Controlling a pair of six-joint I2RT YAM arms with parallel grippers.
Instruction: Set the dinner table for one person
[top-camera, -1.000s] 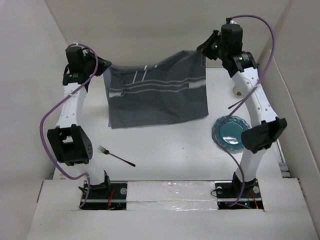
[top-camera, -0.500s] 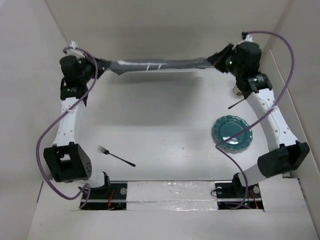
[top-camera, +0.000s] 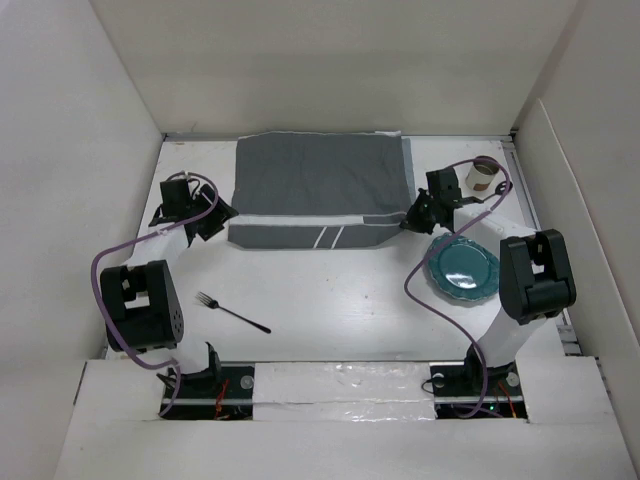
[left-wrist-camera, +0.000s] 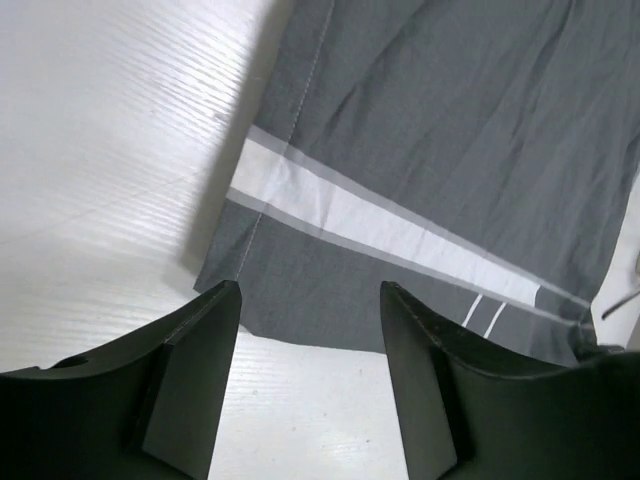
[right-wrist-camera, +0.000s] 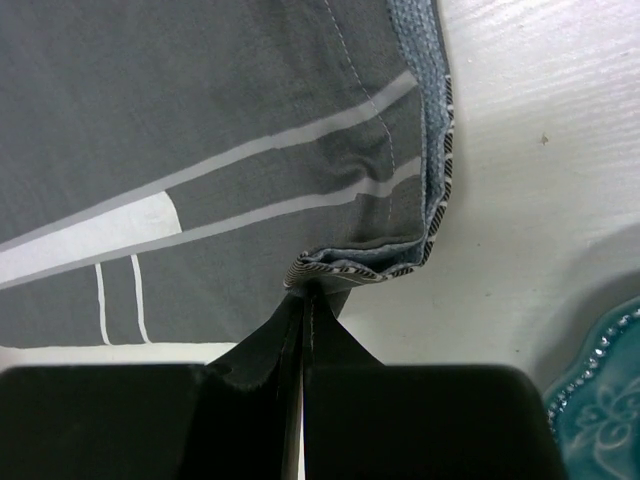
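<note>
**Desk:** Where is the cloth sitting?

**Operator:** I have the cloth (top-camera: 320, 185) lying flat on the far half of the dinner table (top-camera: 330, 295). It is dark grey, and its pale stripes run along the near edge. The white tabletop fills the whole floor of my overhead view.

**Desk:** Left side?

**Operator:** My left gripper (left-wrist-camera: 310, 290) is low at the cloth's near left corner. Its fingers are spread wide, and on the wrist camera I see the corner lying in the gap just beyond the tips. Neither finger has hold of it.

**Desk:** And the right?

**Operator:** My right gripper (right-wrist-camera: 305, 292) is at the near right corner with its fingers pressed together, and the tips are nipping the hem. The corner curls up there and shows a finely striped underside. A blue strip is folded over along the right edge.

**Desk:** What else is on the table?

**Operator:** There's a teal plate (top-camera: 463, 267) on the right, just on the near side of that gripper, and its rim pokes into my right wrist view. A pale cup (top-camera: 483, 175) stands off the cloth's right edge, farther back. A fork (top-camera: 232, 313) lies near left on bare table, well apart from the cloth, handle angled toward the middle.
</note>
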